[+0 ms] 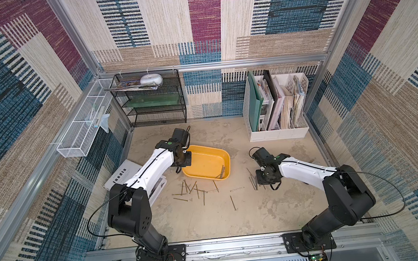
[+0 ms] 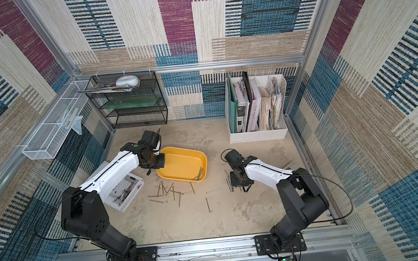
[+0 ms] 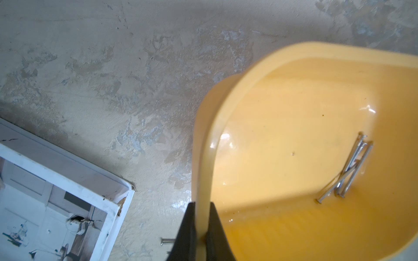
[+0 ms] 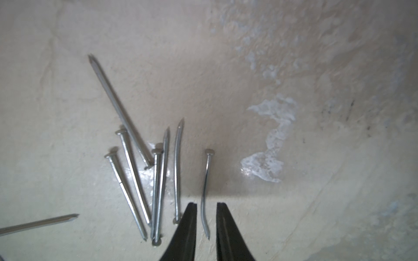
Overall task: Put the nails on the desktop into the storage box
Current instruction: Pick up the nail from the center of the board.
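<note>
**Right wrist view: one bent nail lined up between the tips**

Right gripper (image 4: 205,204) is low over the desktop (image 4: 294,56). Its jaws stand a narrow gap apart and straddle the pointed end of the bent nail (image 4: 207,176). No contact shows on either side, so nothing is held.

The neighbour nails (image 4: 158,187) lie just beside one tip, several of them crossed. Whether the closest one touches that finger I cannot tell.

Judgement: settle low, then close slowly and squarely on the bent shank alone. The curve could make it roll or pivot as the pads meet. A skewed close may also drag a neighbour along.

Farther out in a top view, the loose nails (image 1: 194,190) are scattered just in front of the storage box (image 1: 205,161).

Left gripper (image 3: 202,203) is clamped on the box rim, one finger inside and one outside. The boxed nails (image 3: 352,167) lie at the end away from that grip. That end looks the clearer place to drop.
</note>
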You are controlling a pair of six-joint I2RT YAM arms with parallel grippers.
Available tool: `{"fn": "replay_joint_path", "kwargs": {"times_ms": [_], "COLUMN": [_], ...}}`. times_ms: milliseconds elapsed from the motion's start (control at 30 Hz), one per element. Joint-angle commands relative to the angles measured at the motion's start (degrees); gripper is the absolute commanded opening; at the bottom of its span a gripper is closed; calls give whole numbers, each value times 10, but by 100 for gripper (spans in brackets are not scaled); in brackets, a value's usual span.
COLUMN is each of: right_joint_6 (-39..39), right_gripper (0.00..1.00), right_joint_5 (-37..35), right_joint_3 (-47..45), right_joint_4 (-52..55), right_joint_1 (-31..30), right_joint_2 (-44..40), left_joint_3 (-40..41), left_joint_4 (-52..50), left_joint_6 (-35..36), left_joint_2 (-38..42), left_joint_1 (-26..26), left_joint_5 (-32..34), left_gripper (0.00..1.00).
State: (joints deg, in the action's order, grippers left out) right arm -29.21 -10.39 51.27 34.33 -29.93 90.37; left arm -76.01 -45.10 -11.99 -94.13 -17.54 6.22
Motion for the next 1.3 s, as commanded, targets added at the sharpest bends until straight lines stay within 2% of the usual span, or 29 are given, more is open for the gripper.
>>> {"fn": "replay_joint_path", "kwargs": {"times_ms": [0, 267, 433, 600, 767, 833, 1033, 1200, 1267], "right_joint_6": [6, 11, 12, 20, 27, 33, 36, 31, 27], "right_gripper": [23, 23, 23, 14, 0, 0, 0, 0, 0], "right_joint_5": [0, 20, 14, 17, 27, 26, 14, 82, 140], "right_joint_3": [-6, 16, 11, 4, -5, -3, 26, 96, 118], "right_joint_4": [-13, -39, -36, -36, -48, -43, -17, -11, -28], "right_joint_1": [6, 8, 9, 15, 29, 34, 42, 33, 28], "right_joint_2": [13, 62, 51, 71, 94, 99, 29, -41, -51], "left_joint_3": [-5, -5, -7, -6, -6, -5, -5, -6, -7], "left_joint_4": [-5, -5, -5, -5, -5, -5, -5, -5, -6], "left_joint_6": [2, 3, 4, 3, 3, 4, 5, 4, 4], "left_joint_2": [-2, 0, -1, 0, 0, 0, -1, -4, -4], "left_joint_1": [0, 0, 0, 0, -1, 0, 0, 0, 0], "left_joint_5": [-1, -2, -4, -4, -5, -5, -4, -4, -3], "left_gripper": [0, 0, 0, 0, 0, 0, 0, 0, 0]}}
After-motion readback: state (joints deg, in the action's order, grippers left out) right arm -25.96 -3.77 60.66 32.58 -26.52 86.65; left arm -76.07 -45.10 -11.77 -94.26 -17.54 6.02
